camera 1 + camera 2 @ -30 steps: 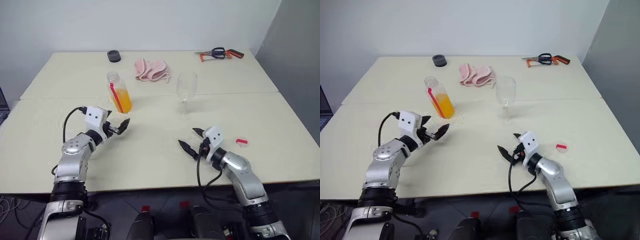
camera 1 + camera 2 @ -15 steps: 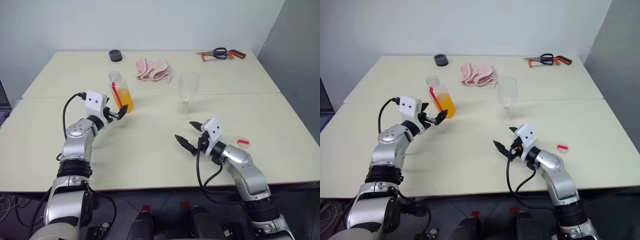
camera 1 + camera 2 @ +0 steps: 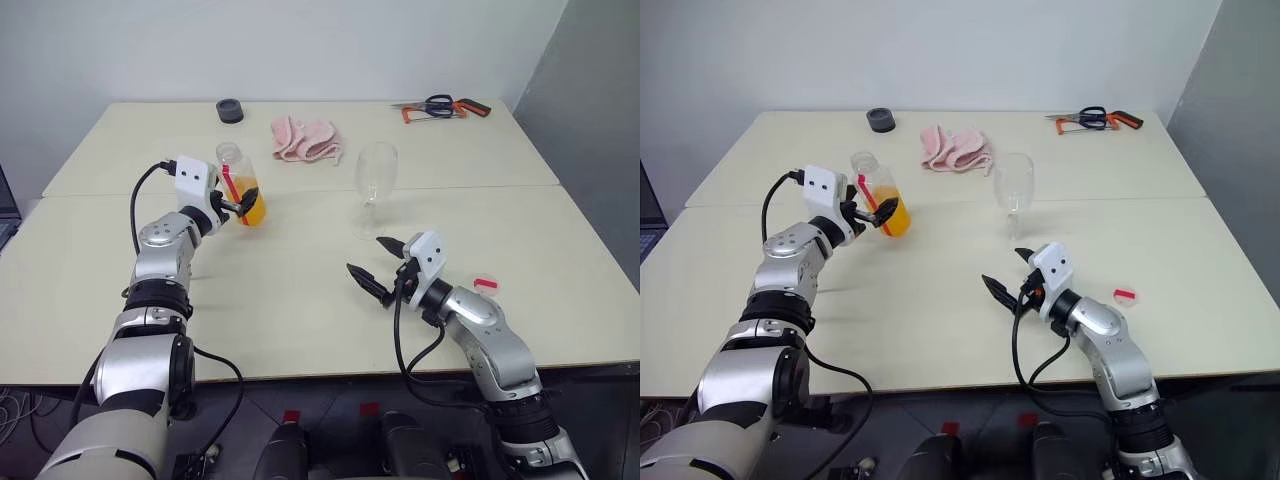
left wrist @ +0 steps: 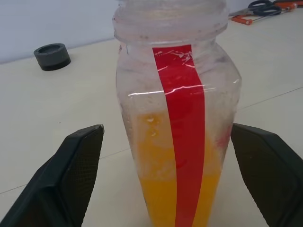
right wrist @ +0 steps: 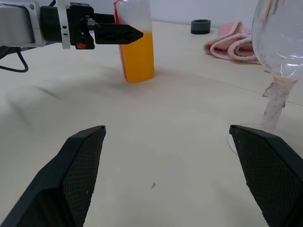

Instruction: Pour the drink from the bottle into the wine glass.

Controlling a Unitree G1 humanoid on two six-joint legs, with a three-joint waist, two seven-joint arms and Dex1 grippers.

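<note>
Pincer first: our left pincer (image 3: pixel 237 202) stands open astride the bottle (image 3: pixel 240 186), a finger (image 4: pixel 75 179) on either side, no contact that we can make out. Our right pincer (image 3: pixel 378 268) gapes wide, holding nothing, in the lower middle of the frame. On the desk (image 3: pixel 300 290), the bottle is in the upper left, the wine glass (image 3: pixel 373 186) upright right of it. Our left wrist view shows the drink (image 4: pixel 173 189) filling the lower half and a plain red strip (image 4: pixel 182 109), no readable writing. A small red-and-white piece (image 3: pixel 485 284) lies right of our right pincer.
</note>
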